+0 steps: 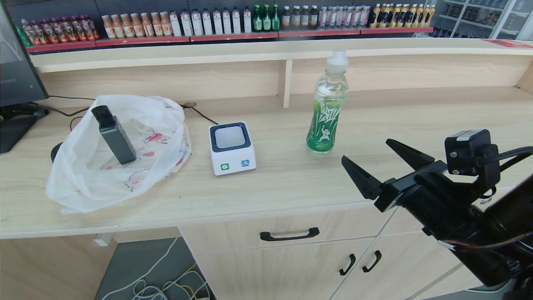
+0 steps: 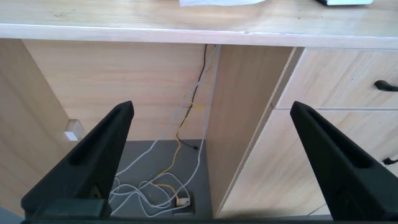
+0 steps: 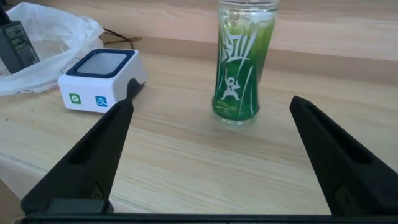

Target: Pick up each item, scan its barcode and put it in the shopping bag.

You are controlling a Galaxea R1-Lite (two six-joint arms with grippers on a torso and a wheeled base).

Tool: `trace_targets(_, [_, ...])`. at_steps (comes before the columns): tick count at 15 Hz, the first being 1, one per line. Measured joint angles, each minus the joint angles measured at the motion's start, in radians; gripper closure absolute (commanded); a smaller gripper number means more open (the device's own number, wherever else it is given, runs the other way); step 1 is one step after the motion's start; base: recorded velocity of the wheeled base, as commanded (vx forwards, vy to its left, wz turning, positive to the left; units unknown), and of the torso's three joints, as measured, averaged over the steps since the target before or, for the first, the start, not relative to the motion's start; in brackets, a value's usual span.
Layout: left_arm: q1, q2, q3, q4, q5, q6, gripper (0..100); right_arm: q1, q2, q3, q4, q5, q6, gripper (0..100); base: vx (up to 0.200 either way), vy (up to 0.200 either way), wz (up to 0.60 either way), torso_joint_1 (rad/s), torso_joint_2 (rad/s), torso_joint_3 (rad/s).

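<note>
Right gripper (image 1: 365,150) hangs empty with jaws spread wide, over the front edge of the counter (image 1: 270,187). It is lined up on the bottle (image 1: 327,112) standing upright just ahead, probably set for a side grasp around the body. The stretch of counter between them gives room for a straight approach. To its left sits the scanner (image 1: 231,148), and beyond that the bag (image 1: 75,175), mouth open, with a dark flat item (image 1: 114,135) leaning inside. Left gripper (image 2: 211,106), also wide, hangs below the counter's lip.

white cube scanner (image 1: 232,148): we see one green and one blue square icon on its front, no words legible
clear plastic bottle with green label (image 1: 327,112): white strokes and a figure, unreadable to us
</note>
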Motion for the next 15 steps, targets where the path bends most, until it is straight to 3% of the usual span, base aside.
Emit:
trace_targets(4, [0.0, 0.0, 0.0, 0.0, 0.0, 0.0, 0, 0.013, 0.038, -0.029, 0.001, 0.0, -0.001, 0, 0.0, 0.0, 0.0, 0.0, 0.0, 0.0])
trace_targets(8, [-0.001, 0.0, 0.0, 0.0, 0.0, 0.005, 0, 0.044, 0.091, -0.174, 0.0, -0.011, -0.006, 0, 0.0, 0.0, 0.0, 0.0, 0.0, 0.0])
trace_targets(11, [0.0, 0.0, 0.0, 0.0, 0.0, 0.006, 0, 0.09, 0.122, -0.261, 0.097, -0.097, -0.009, 0, 0.0, 0.0, 0.0, 0.0, 0.0, 0.0])
trace_targets(15, [0.0, 0.0, 0.0, 0.0, 0.0, 0.006, 0, 0.097, 0.151, -0.367, 0.227, -0.136, -0.009, 0, 0.0, 0.0, 0.0, 0.0, 0.0, 0.0])
